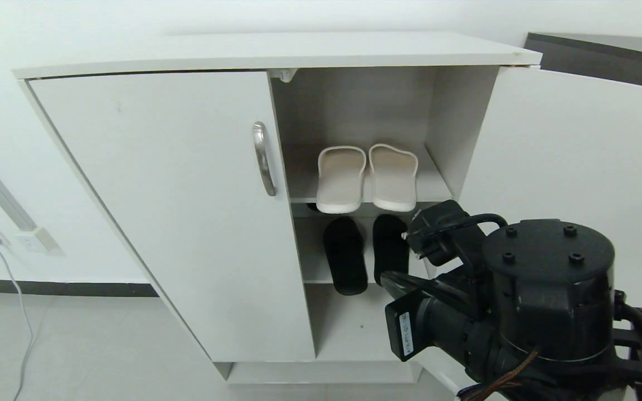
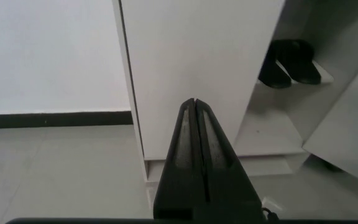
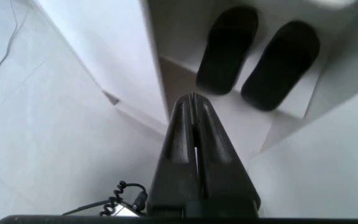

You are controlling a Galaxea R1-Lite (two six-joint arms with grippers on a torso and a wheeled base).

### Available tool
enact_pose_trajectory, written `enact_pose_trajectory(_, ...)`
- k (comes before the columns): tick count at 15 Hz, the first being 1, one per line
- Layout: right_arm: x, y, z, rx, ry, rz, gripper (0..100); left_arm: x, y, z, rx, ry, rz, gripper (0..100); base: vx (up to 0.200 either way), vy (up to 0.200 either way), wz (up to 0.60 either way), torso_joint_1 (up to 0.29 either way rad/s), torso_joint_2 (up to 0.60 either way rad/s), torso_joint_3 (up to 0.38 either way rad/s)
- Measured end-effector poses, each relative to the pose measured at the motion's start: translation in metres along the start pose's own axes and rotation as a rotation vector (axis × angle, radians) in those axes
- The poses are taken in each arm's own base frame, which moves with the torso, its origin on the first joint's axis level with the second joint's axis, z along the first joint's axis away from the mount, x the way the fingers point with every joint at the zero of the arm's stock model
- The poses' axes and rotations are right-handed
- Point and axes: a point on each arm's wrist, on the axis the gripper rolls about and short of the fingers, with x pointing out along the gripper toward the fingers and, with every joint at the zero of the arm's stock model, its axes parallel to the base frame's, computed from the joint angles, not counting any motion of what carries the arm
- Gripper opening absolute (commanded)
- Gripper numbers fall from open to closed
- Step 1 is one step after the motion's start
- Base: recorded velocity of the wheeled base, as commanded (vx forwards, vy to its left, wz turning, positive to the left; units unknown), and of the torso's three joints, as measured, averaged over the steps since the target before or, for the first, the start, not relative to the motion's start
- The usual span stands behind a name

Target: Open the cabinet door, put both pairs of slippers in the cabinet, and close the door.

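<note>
Plain white wall [image 1: 76, 28] behind; white rectangular cabinet [image 1: 276, 55] holds cream foam slippers [image 1: 341, 178], with black foam slippers [image 1: 345, 256] at their 6 o'clock. Right gripper [image 3: 194, 102] and left gripper [image 2: 194, 106] are pinched together, empty. Seemingly only the open right door [image 1: 572, 156] needs pushing closed.

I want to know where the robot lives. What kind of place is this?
Probably a plain indoor room, maybe an entryway or test space. There's a cabinet with white slippers and black slippers on its shelves, a bare wall with a socket, and a grey floor.

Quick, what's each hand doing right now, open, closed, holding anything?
Left hand: closed, holding nothing.
Right hand: closed, holding nothing.
</note>
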Motion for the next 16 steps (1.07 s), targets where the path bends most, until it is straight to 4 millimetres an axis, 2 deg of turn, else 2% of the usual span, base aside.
enact_pose_trajectory(9,0.006,0.002,-0.004,0.014,-0.028,0.003,0,0.0,0.0,0.0,0.001,0.0,-0.002,0,-0.2,0.0,0.0,0.002,0.0,0.001)
enact_pose_trajectory(16,0.011,0.0,-0.014,0.0,0.002,-0.008,0,0.0,0.0,0.0,0.002,0.001,-0.001,0,0.0,0.0,0.0,0.0,0.0,0.0)
